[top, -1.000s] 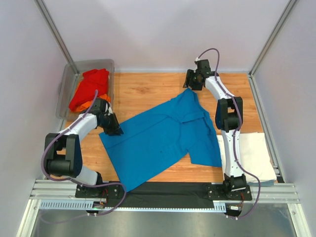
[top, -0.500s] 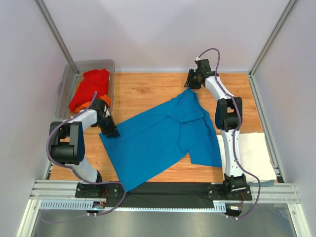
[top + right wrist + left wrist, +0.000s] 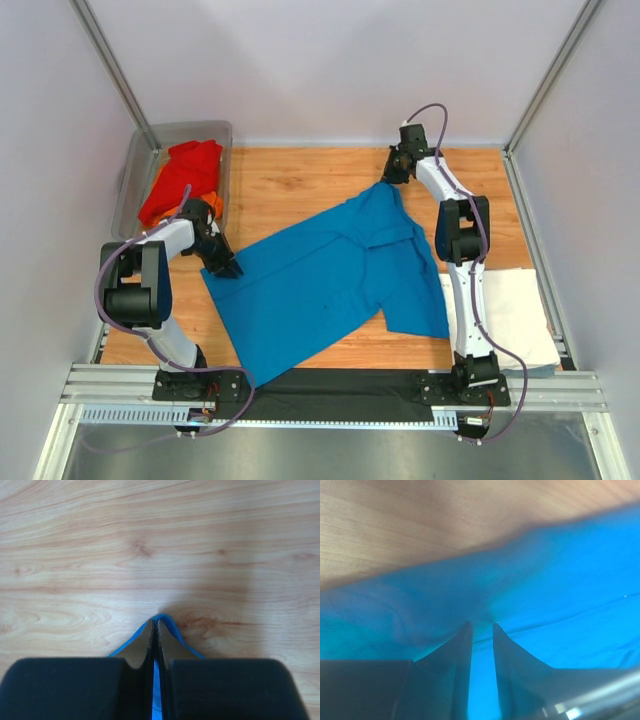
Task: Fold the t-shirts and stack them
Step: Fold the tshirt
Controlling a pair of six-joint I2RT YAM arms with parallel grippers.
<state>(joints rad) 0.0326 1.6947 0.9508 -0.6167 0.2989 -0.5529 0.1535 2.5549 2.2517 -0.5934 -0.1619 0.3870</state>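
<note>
A bright blue t-shirt [image 3: 320, 285] lies spread flat across the middle of the wooden table. My right gripper [image 3: 390, 178] is at its far tip, shut on a thin fold of the blue cloth [image 3: 167, 623]; in the right wrist view the gripper [image 3: 155, 621] has its jaws closed tight. My left gripper [image 3: 226, 268] rests on the shirt's left corner. In the left wrist view this gripper [image 3: 481, 625] is open by a narrow gap, with blue cloth [image 3: 545, 580] puckered at its tips. A white t-shirt [image 3: 515, 315] lies folded at the right edge.
A grey see-through tub [image 3: 190, 126] stands at the back left corner. It holds a red t-shirt [image 3: 185, 175] on top of an orange one [image 3: 207, 206]. Bare wood [image 3: 290, 185] shows behind the blue shirt. Frame posts and walls close in both sides.
My right gripper has closed on the blue shirt's far tip. The left arm's elbow has shifted slightly towards the back, while its gripper stays at the shirt's left corner.
</note>
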